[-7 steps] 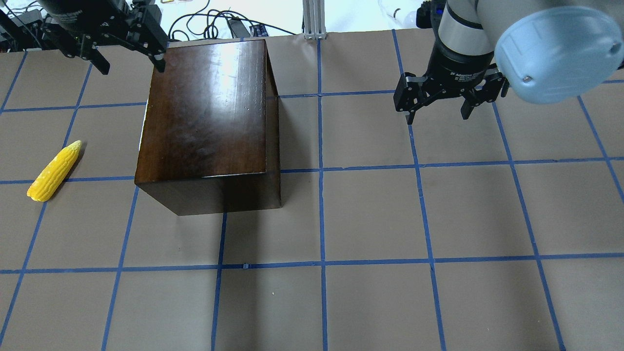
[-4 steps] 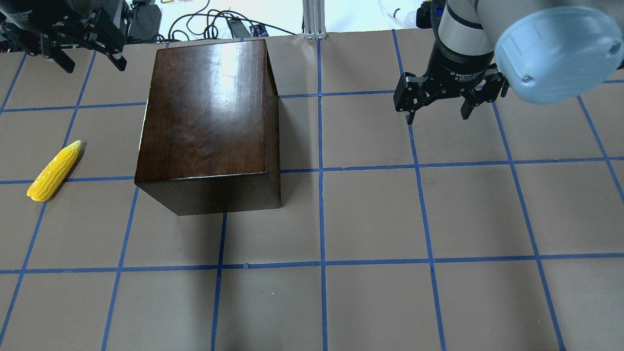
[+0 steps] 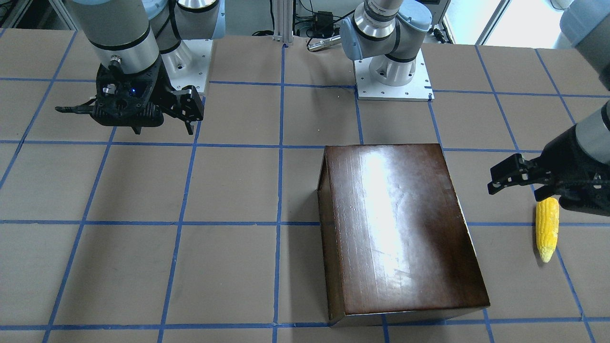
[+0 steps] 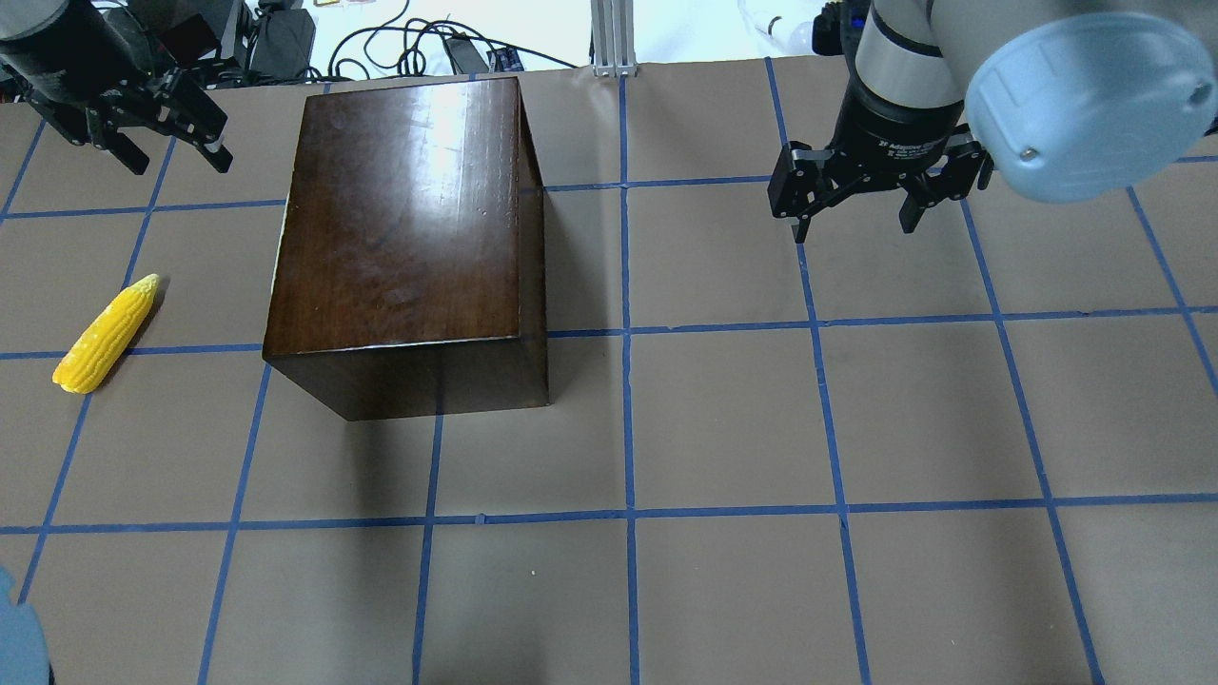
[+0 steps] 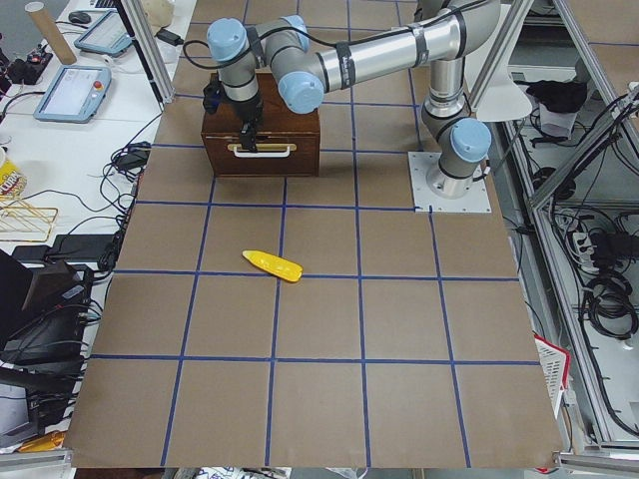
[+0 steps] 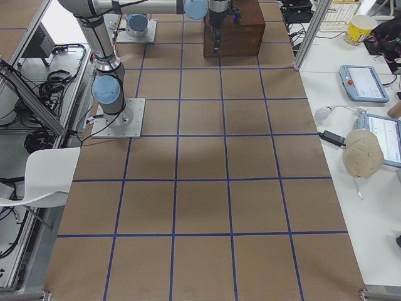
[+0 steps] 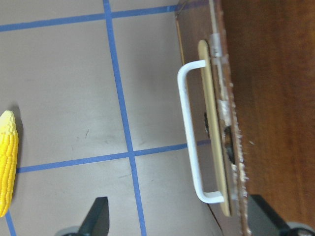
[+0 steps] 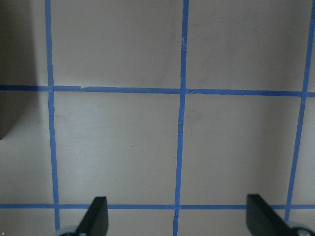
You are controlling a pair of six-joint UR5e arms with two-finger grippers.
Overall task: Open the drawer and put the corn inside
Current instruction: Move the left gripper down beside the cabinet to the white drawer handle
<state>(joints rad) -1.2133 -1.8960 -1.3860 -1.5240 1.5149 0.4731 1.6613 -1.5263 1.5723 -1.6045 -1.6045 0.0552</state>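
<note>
Left gripper (image 4: 176, 157) hangs spread wide beside the box (image 4: 409, 209), facing the handle (image 7: 189, 137) of the shut drawer (image 5: 305, 150). Looks like the reach-for-handle step; next it needs to close on that handle and pull. Corn (image 4: 105, 333) lies loose off that same side.

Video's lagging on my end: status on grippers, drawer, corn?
Left gripper, right gripper open, empty. Drawer shut. Corn loose beside box. Handle unobstructed.

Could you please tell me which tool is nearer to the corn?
Left. The left tool hangs open on the same side of the box as the corn; the right tool hangs beyond the box, much farther off.
</note>
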